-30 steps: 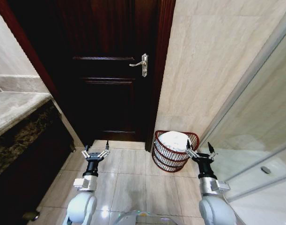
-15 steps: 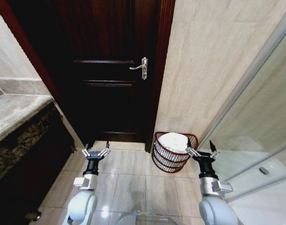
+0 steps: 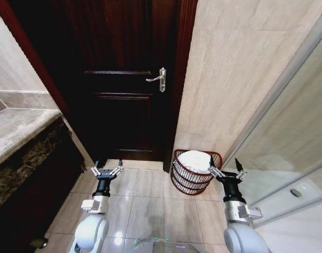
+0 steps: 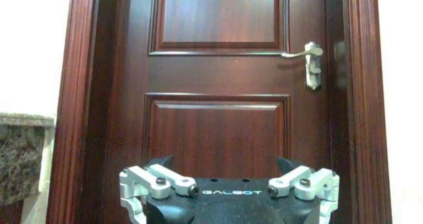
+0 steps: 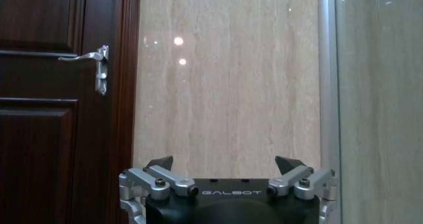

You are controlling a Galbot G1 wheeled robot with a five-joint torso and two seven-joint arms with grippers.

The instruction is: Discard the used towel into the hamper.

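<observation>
Holding both arms low in front of me, I am looking down at the small round dark reddish-brown open-weave hamper (image 3: 195, 171), which is sitting on the pale floor tiles (image 3: 150, 197) at about one o'clock from my base, tucked against the beige stone wall (image 3: 234, 79) just beside the frame of the dark wooden panelled door (image 3: 124, 105). A white crumpled towel (image 3: 197, 161) is lying inside it, mounded up to about the rim — so I am judging the discard itself as done.

My right gripper (image 3: 225, 172) is hovering just beside the hamper's rim, at roughly three o'clock from it, with its fingers spread apart and nothing between them; in the right wrist view it (image 5: 225, 172) is facing bare wall and the edge of the door. My left gripper (image 3: 106, 172) is hanging at about eleven o'clock, well apart from the hamper, fingers likewise spread and empty, and pointing at the door's lower panel with its silver lever handle (image 4: 305, 60) higher up.

What is left, as far as I can judge, is little — pulling the right arm clear of the hamper and parking both arms.
</observation>
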